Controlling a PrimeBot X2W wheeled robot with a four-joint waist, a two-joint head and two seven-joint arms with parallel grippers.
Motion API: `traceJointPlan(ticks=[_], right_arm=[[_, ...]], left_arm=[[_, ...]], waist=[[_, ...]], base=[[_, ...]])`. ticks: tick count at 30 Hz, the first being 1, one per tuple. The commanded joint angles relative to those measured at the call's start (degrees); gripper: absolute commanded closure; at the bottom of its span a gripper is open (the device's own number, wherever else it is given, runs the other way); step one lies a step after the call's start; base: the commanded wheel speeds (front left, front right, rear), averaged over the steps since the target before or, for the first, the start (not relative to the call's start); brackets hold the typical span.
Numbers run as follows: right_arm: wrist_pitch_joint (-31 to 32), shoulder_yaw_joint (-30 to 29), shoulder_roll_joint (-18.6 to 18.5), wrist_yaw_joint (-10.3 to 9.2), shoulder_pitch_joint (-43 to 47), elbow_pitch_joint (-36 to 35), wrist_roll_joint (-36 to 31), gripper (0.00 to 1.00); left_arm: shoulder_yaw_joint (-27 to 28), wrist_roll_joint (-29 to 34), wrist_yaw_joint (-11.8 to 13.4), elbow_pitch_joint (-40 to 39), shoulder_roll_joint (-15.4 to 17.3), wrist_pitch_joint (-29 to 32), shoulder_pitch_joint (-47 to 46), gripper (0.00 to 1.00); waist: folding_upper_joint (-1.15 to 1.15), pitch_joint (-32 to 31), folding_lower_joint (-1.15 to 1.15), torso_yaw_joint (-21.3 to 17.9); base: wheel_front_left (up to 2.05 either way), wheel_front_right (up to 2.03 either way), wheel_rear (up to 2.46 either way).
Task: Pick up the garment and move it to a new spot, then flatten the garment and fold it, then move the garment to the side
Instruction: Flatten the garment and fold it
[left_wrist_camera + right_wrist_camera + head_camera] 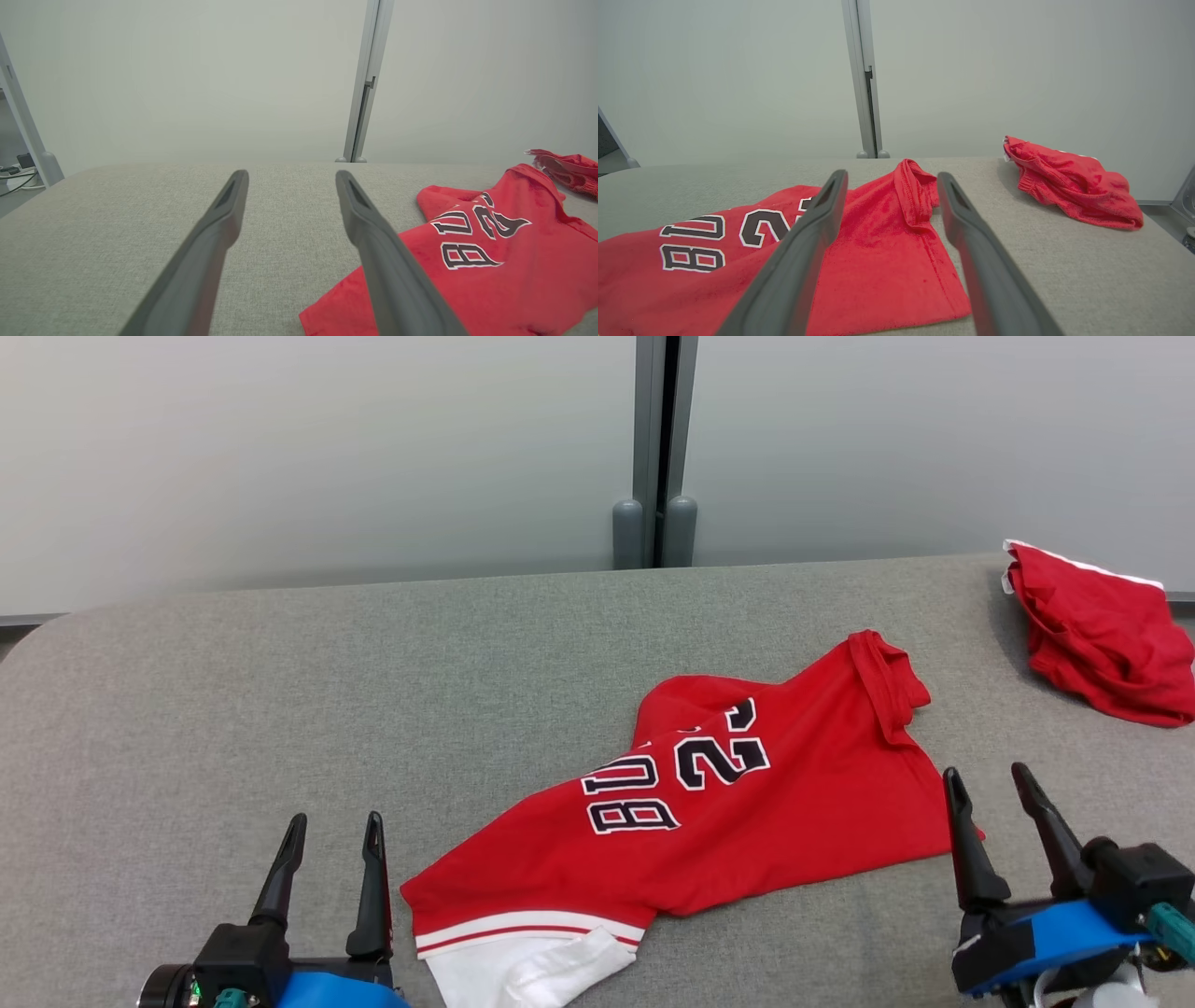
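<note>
Two grippers stand wide open and empty: the left gripper (335, 818) just beside the striped hem, the right gripper (985, 771) over the opposite edge. The garment (747, 803), a red jersey, lies loosely spread on the grey surface (280, 691), its far end rumpled. Expect light, limp cloth that sags when lifted. Pinch the hem corner and the far edge. A second red heap (1102, 635) lies well apart.

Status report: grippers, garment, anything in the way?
Left gripper open, empty. Right gripper open, empty. Jersey rumpled between them, not flat. Second red garment far right, apart.
</note>
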Motion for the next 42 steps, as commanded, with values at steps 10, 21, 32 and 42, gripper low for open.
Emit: traceJointPlan(ticks=[10,21,32,42], right_arm=[[-0.17,-4.53,3.45,0.03,10.75,-8.83,-3.12,0.00],[-0.17,-5.35,5.16,0.03,13.71,-10.52,-4.58,0.00],[-0.17,-5.90,5.40,0.03,12.07,-8.73,-4.48,0.00],[-0.17,-7.83,2.89,0.03,6.82,0.02,-5.16,0.00]], left_arm=[[0.74,0.78,1.54,-0.20,-0.02,-0.14,1.37,0.00],[1.53,1.35,1.72,0.41,-0.01,-0.14,1.84,0.00],[0.77,0.70,1.12,2.29,-0.03,-0.14,1.69,0.00],[-4.66,-1.85,-0.14,7.21,-0.02,-0.14,1.27,0.00]], waist=[[0.00,-1.16,0.01,0.56],[0.00,-1.29,0.01,0.97],[0.00,-0.79,0.01,1.52],[0.00,0.63,0.01,2.09]], base=[[0.00,0.00,0.00],[0.00,0.00,0.00],[0.00,0.00,0.00],[0.00,0.00,0.00]])
